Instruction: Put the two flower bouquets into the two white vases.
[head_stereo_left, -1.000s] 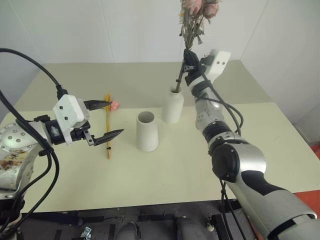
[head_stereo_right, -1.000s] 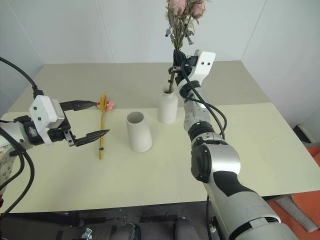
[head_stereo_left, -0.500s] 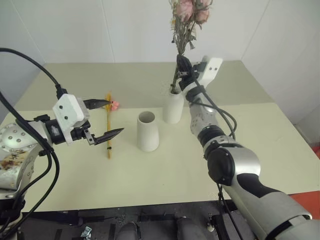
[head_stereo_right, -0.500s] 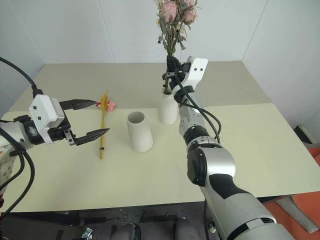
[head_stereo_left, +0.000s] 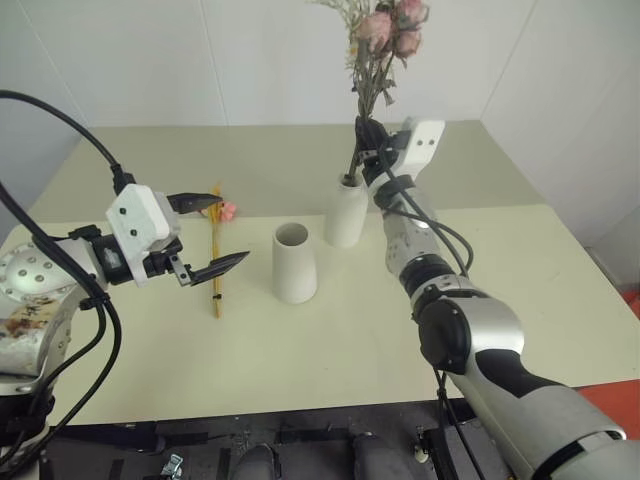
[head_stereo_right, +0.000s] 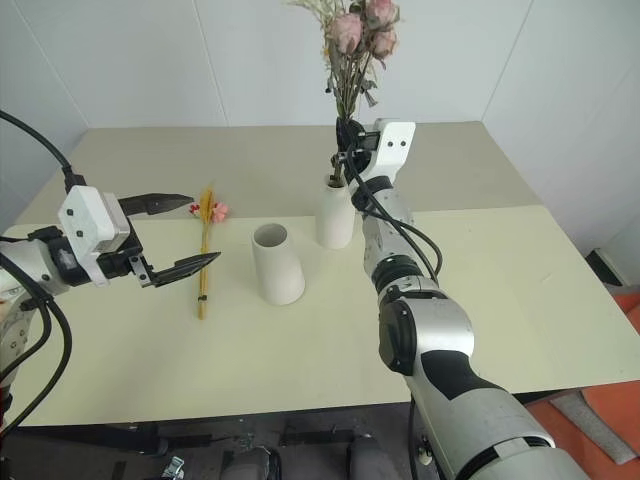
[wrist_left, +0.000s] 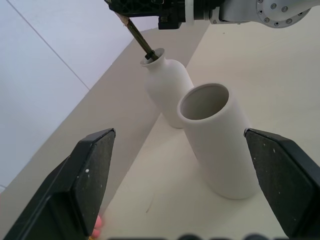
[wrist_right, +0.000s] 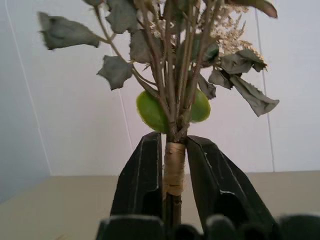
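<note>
On the left, our left gripper (head_stereo_left: 208, 234) hangs wide open and empty above the wheat bunch (head_stereo_left: 215, 250) lying on the table (head_stereo_left: 330, 340). Next stands the cone vase (head_stereo_left: 295, 262), then the bottle vase (head_stereo_left: 346, 211) holding the rose bouquet's (head_stereo_left: 378, 55) stem. Our right gripper (head_stereo_left: 364, 140) flanks that stem, fingers (wrist_right: 145, 175) slightly parted.

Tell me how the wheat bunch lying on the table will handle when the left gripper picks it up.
The wheat bunch is long and slim, so it probably weighs little and may droop or swing if gripped at one end. Lying flat on the table, it leaves little room under it for the open left gripper. Its thin stalks look brittle, so a hard squeeze might crush them.
</note>
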